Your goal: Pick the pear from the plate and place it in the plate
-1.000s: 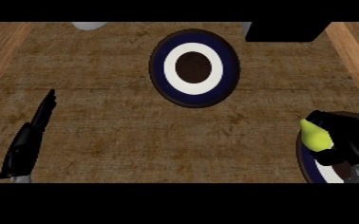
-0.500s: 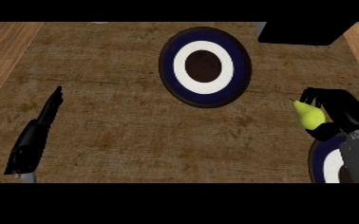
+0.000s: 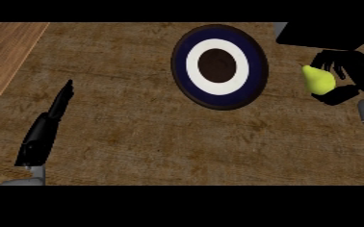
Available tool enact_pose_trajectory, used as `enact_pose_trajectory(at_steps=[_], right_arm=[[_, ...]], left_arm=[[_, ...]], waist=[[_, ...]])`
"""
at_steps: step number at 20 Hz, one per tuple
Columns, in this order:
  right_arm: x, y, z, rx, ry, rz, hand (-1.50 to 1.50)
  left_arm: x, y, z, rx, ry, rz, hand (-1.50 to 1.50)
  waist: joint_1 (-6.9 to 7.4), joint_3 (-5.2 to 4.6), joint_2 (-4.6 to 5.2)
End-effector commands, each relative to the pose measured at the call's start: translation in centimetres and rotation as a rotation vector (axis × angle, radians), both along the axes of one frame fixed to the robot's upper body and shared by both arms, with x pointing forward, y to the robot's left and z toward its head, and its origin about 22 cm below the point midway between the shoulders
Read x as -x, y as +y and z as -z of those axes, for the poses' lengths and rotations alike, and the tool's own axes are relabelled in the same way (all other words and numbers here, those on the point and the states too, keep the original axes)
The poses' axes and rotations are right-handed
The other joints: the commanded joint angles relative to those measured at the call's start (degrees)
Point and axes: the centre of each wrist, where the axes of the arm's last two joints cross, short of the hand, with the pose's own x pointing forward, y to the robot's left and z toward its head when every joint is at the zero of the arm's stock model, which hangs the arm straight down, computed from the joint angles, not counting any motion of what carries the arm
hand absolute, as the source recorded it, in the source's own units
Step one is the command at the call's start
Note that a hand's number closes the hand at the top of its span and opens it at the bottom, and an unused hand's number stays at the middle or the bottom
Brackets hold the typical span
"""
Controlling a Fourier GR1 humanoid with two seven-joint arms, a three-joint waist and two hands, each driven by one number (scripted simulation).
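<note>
A yellow-green pear [image 3: 318, 80] is held at the right edge of the head view, with my right hand [image 3: 341, 74] curled round it. The pear sits just right of a dark blue plate [image 3: 186, 48] with a white ring and a dark brown centre, near the counter's far side. The pear is apart from that plate's rim. My left hand [image 3: 47, 129] rests at the lower left, fingers straight and pointing away, holding nothing.
A black object [image 3: 320, 33] sits at the far right corner, just behind my right hand. A lighter wooden strip [image 3: 18, 48] runs along the counter's left side. Brown counter surface spreads between my left hand and the plate.
My right hand has carried the pear up and away from the plate at the lower right, which has left the view. The pear now sits beside the blue plate's right rim.
</note>
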Motion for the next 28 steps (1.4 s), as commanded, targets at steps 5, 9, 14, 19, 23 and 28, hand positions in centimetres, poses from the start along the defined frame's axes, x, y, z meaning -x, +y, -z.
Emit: enact_pose_trajectory(at_steps=[5,9,14,19,23,28], right_arm=[[-2.6,-2.2,-5.0,-0.205,-0.331,-0.117,1.50],[-4.0,-2.0,-7.7,-0.349,-0.398,-0.292,1.50],[-5.0,-1.3,-7.2,-0.412,-0.356,-0.453,1.50],[-7.4,2.6,-8.8,-0.440,-0.322,-0.518,1.50],[-9.3,8.3,-8.2,-0.487,-0.285,-0.562,1.50],[-10.4,12.2,-8.9,-0.474,-0.197,-0.595,1.50]], left_arm=[[0.1,-0.6,1.0,0.012,0.020,-0.005,0.00],[-0.4,0.6,0.7,-0.009,0.025,-0.035,0.00],[0.1,0.4,0.6,0.005,0.041,-0.053,0.00],[0.7,1.6,0.6,-0.019,0.035,-0.053,0.00],[0.9,3.3,0.9,-0.001,0.039,-0.075,0.00],[1.9,0.6,2.2,0.002,0.037,-0.097,0.00]], waist=[[-1.03,-0.07,-0.47],[-1.89,-0.24,-0.82],[-3.27,-0.37,-1.63],[-3.48,-0.46,-1.82],[-4.22,-0.54,-2.03],[-5.13,-0.56,-2.38]])
